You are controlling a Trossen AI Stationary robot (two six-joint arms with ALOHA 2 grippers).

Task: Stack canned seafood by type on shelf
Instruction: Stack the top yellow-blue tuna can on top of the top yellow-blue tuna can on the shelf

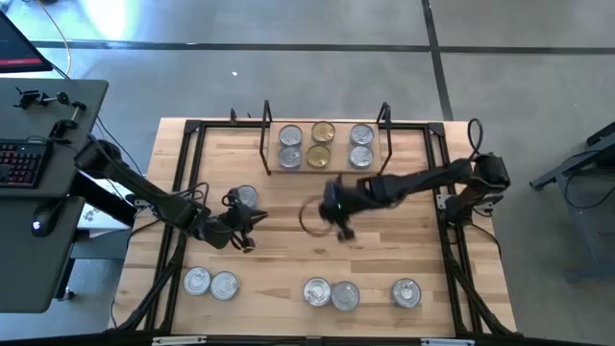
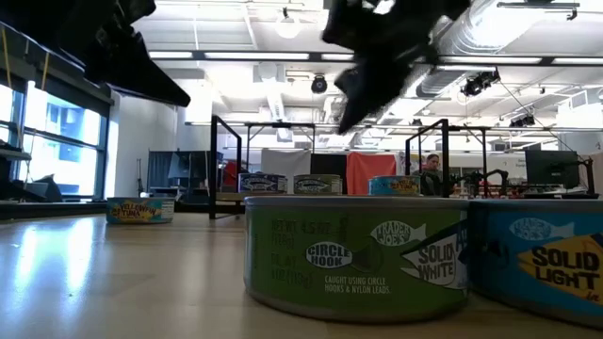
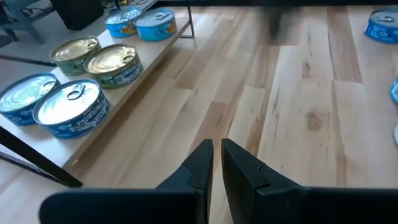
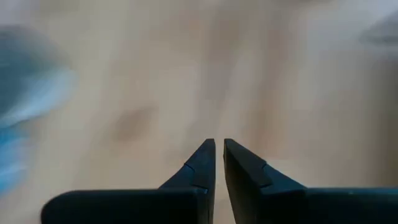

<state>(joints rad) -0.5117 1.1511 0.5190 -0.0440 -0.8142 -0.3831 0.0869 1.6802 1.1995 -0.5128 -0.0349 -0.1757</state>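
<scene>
The shelf (image 1: 327, 169) stands at the table's far middle. It carries two silver-lidded tins (image 1: 290, 146) at its left, two gold-lidded tins (image 1: 321, 142) in the middle and two silver-lidded tins (image 1: 361, 145) at its right. One loose tin (image 1: 246, 197) stands left of centre. My left gripper (image 1: 248, 234) hovers shut and empty just nearer than that tin; its wrist view shows bare wood ahead and the shelf's tins at the left. My right gripper (image 1: 338, 223) hangs shut and empty over the table's middle, blurred, with wood ahead of it and a blue tin at the left edge in its wrist view (image 4: 219, 155).
Along the near edge stand two tins at the left (image 1: 210, 283), two in the middle (image 1: 331, 293) and one at the right (image 1: 405, 292). The low view shows a green tin (image 2: 353, 259) and a blue one (image 2: 542, 268) close up. A black frame (image 1: 192, 130) rims the tabletop.
</scene>
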